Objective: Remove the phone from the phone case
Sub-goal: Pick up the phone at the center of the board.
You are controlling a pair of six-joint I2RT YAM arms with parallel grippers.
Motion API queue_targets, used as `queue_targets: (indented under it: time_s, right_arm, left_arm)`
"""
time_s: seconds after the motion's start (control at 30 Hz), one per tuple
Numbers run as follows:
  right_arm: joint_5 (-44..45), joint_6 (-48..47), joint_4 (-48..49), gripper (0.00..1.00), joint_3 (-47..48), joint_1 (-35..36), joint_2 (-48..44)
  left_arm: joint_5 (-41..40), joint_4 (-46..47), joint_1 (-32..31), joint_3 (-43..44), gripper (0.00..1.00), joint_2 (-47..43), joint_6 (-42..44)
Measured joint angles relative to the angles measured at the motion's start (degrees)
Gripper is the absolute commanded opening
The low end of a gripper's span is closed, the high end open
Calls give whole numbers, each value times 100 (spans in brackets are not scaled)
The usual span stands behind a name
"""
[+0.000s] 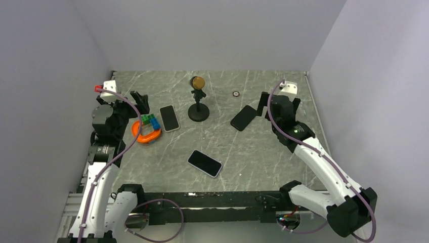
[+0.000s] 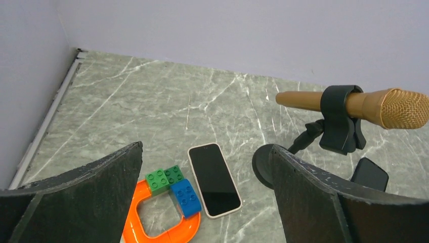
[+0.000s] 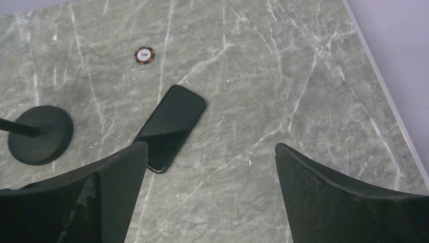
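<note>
Grey-green stone veined with white makes up the table [image 1: 253, 167], shut in on three sides by plain pale lilac-grey walls [image 1: 202, 30].

Nearest the arm bases, at about 6 o'clock from the table's middle, lies the lilac-rimmed phone [image 1: 205, 163]. It is flat, with its dark screen up, set aslant, and a thin pale case edge shows around it. It lies apart from everything else.

At 9 o'clock an orange ring [image 1: 144, 135] [image 2: 137, 210] lies flat, with a green brick [image 1: 147, 119] [image 2: 164, 179] and a blue brick [image 1: 155, 124] [image 2: 187, 197] on its far side. Just beside them, toward 10 o'clock, is the cream-rimmed phone [image 1: 169, 118] [image 2: 214, 178], screen up in a light case. The left fingers [image 1: 140, 101] [image 2: 91, 192] hang above this cluster, spread wide and holding nothing.

At 3 o'clock a dark phone [image 1: 244, 117] [image 3: 170, 126] lies face up. Its edge is black, and it cannot be told whether it has a case. The right fingers [image 1: 263, 103] [image 3: 329, 197] hover just beside it, also spread wide and empty.

Between the two far phones, at about 12 o'clock, stands a black microphone stand [image 1: 198, 112] [image 3: 38, 134] on a round base. A gold microphone [image 1: 198, 82] [image 2: 354, 104] is clipped across its top. Farther off, toward 1 o'clock, a small round chip [image 1: 236, 93] [image 3: 144, 54] lies alone near the back wall.
</note>
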Motion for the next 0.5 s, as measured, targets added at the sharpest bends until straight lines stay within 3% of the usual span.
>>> queue_targets:
  time_s: [0.23,0.5]
  right_arm:
    - [-413,59,-157,100,151,-2,398]
    - [-2083,-76,-372,100,160,160,844]
  left_arm:
    - [407,-289,-2,22,99,273,-11]
    - [1014,-1161,-24,474,99,953,-39]
